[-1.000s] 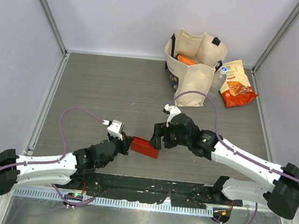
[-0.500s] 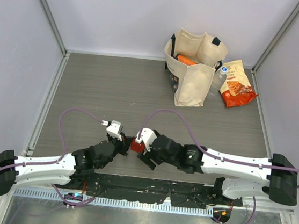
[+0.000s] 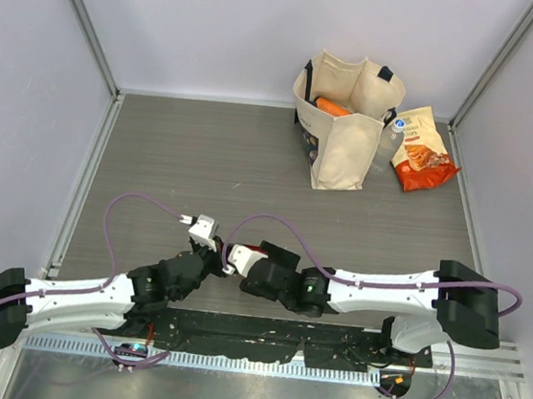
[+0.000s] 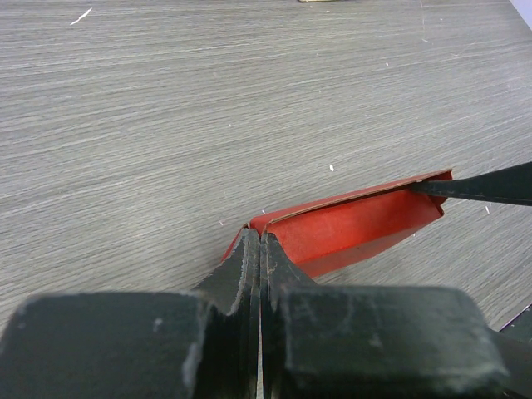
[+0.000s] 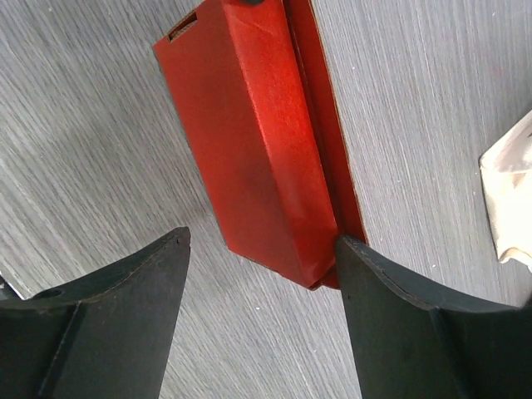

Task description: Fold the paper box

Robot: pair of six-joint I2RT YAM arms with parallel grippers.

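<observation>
Currently: grey tabletop (image 3: pixel 185 152), beige cloth tote bag (image 3: pixel 345 146) standing at the far edge, orange snack bag (image 3: pixel 423 158) just right of it. Red paper box (image 5: pixel 258 141) sits near the front edge, between both wrists. Left jaws clenched on its end flap; right jaws spread wide, straddling the other end, one finger touching.

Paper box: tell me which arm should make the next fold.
Right, probably. The right gripper is open, straddling one end of the paper box; the left gripper is shut on its corner, anchoring it.
</observation>
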